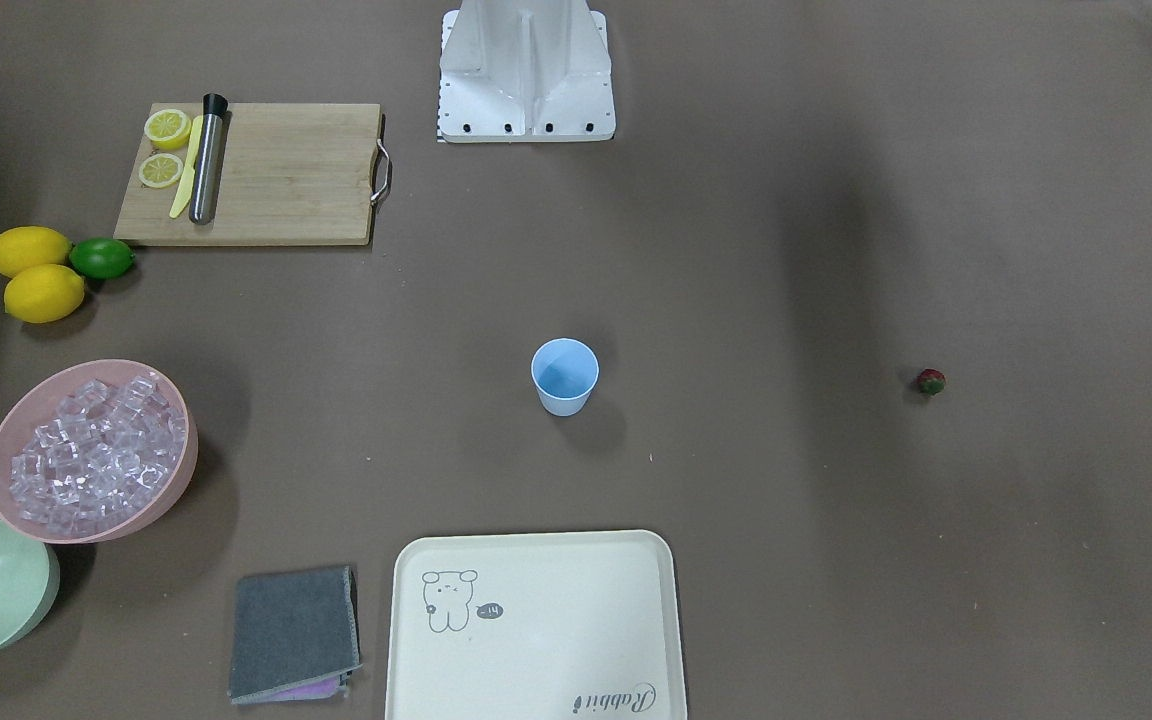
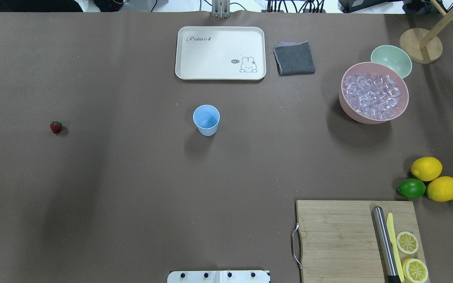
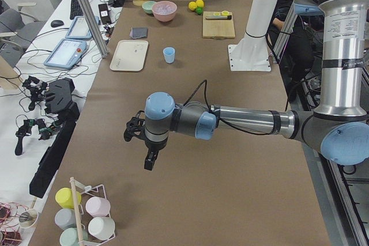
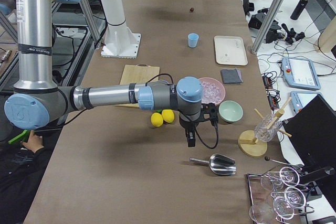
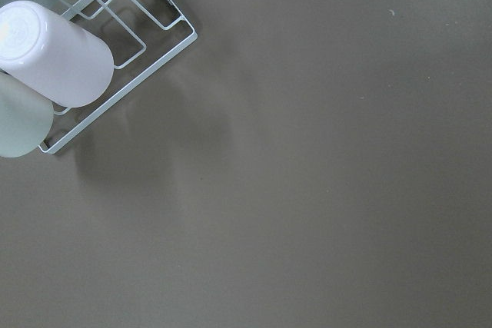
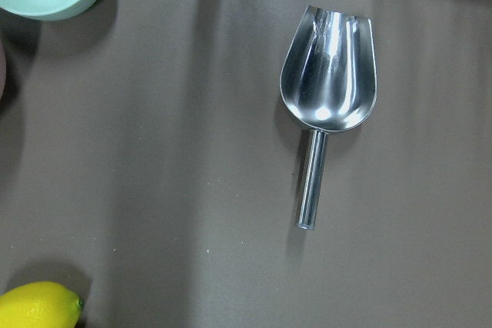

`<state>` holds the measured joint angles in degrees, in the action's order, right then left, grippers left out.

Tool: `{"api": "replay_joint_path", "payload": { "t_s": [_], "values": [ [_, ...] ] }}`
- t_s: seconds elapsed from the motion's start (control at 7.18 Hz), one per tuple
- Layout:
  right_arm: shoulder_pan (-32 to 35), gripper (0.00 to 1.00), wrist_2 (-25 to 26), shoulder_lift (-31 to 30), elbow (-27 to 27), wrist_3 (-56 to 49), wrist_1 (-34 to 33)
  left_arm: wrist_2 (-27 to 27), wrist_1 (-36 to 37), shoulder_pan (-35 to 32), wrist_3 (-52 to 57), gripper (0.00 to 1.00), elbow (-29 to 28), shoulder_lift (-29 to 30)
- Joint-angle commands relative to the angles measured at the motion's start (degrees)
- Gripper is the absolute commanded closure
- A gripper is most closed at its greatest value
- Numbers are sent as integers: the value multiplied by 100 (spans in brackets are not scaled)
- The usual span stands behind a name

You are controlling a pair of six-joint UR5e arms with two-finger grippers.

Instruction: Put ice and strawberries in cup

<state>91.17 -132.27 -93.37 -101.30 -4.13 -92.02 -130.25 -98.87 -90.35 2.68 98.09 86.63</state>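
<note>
Starting stage, I judge: desk (image 2: 132,177) laid out, cup empty. Pink bowl (image 2: 344,106) at robot's right holds the ice (image 2: 374,94). Right end effector (image 4: 190,139) hangs above the metal scoop (image 6: 329,90); best taken squarely by the handle. Cup (image 2: 206,120) upright mid-desk. Strawberry (image 2: 56,127) alone, far left. Left end effector (image 3: 150,159) hangs over the desk's left end. Cannot tell if either is open or closed.

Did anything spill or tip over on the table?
No. The cup stands upright, and the ice is all inside the pink bowl, with none on the table. The only odd bit is the strawberry, lying alone far from everything else.
</note>
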Motion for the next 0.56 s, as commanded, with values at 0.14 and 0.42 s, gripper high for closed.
{"api": "replay_joint_path", "payload": {
  "t_s": [0.14,0.42],
  "values": [
    [-3,0,-1,-6,-4,0,0,0,-1,0,5,2,18,21],
    [6,0,8,-6,13,-9,0,0,-1,0,-4,2,17,47]
  ]
}}
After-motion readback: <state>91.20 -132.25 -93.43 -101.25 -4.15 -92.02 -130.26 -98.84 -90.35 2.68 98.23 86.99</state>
